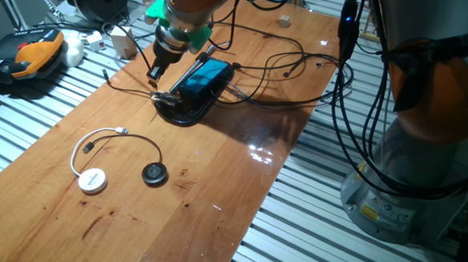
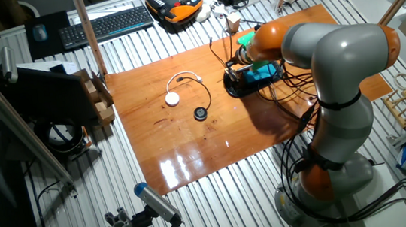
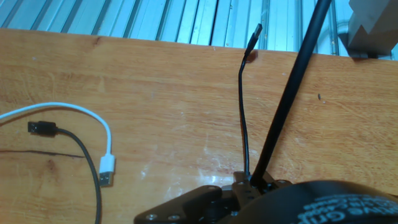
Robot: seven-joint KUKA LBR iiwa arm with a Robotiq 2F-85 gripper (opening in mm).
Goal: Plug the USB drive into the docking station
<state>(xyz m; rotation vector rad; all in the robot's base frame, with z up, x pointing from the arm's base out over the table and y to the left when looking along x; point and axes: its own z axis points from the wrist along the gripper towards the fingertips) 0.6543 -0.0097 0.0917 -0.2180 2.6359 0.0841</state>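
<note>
The dock [image 1: 204, 76] sits in a black clamp [image 1: 183, 111] near the worktop's [image 1: 215, 194] far edge, rigid but cable-tethered, best pushed against endwise, while the tool [image 1: 154, 72] hovers beside it, grip state unclear.

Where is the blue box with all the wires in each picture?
One fixed view: the docking station sits in the upper middle, on a black clamp, just right of the gripper.
The other fixed view: upper right of centre, partly behind the orange arm.
Hand view: the blue box is not in it.
Shared landmark: the white cable, seen in all three views.
</note>
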